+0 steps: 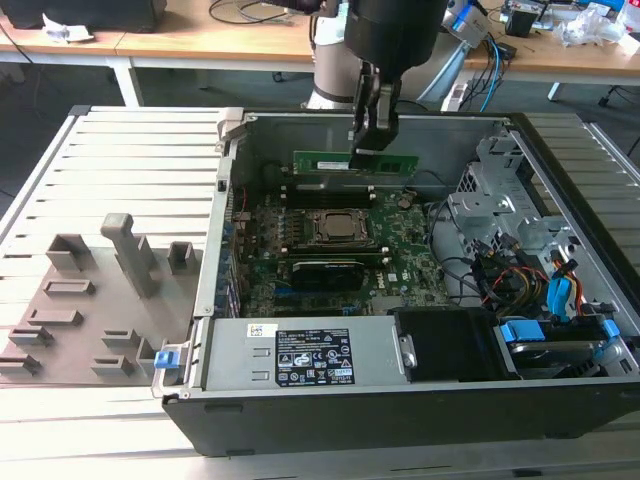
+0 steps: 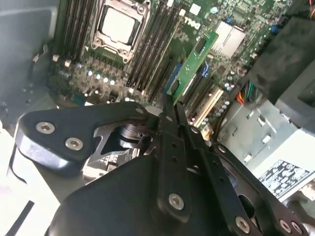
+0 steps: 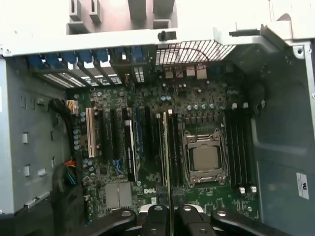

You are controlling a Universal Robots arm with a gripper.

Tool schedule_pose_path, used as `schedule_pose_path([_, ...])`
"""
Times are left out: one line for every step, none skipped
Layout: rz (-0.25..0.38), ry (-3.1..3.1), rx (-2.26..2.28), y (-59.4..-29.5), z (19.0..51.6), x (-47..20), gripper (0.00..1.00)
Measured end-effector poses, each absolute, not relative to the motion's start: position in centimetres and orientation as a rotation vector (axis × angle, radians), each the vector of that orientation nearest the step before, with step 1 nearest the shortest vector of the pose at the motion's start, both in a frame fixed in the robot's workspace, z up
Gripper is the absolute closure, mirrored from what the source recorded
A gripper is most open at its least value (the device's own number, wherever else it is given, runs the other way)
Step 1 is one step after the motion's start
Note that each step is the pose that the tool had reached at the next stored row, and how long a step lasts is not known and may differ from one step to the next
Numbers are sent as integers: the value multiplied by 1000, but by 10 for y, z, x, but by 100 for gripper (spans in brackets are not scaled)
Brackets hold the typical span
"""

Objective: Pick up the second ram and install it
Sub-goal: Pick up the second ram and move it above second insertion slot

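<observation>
An open computer case lies on a ribbed pale table, filling the centre of the frame and the exterior view's right. Inside it, at mid-frame, a green motherboard carries a bare silver processor socket, seen in both wrist views. A black expansion card stands just below the socket. Lower still, a silver power supply with a black label runs along the case's near wall, beside a black shroud. A grey drive cage and blue cables crowd the exterior view's right. At the lower left lies a grey holder tray. Wooden desks cross the top edge.
</observation>
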State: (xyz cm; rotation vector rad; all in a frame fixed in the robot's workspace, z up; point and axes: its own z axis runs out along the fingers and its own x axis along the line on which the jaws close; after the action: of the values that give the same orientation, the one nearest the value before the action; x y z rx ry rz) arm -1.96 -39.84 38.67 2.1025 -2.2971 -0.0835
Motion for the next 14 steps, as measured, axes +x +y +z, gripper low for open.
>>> schedule_pose_path([-85,-2296,2102,-398,383,-16,86])
schedule_pose_path([-85,-2296,2102,-398,381,-14,86])
schedule_pose_path([-86,-2296,2102,-398,379,-11,86])
schedule_pose_path([-87,-2295,2101,-398,375,-7,86])
schedule_pose_path([-88,-2295,2101,-398,372,-4,86])
schedule_pose_path([-88,-2295,2100,-398,369,-2,86])
schedule_pose_path([-88,-2295,2100,-398,366,1,86])
schedule_pose_path([-88,-2294,2100,-398,364,2,86])
schedule_pose_path([-88,-2294,2100,-398,364,2,86])
schedule_pose_path([-88,-2294,2100,-398,364,2,86])
schedule_pose_path([-88,-2294,2100,-398,364,2,86])
schedule_pose_path([-88,-2294,2100,-398,364,2,86])
schedule_pose_path([-88,-2294,2100,-398,363,2,86])
schedule_pose_path([-88,-2294,2100,-398,363,2,86])
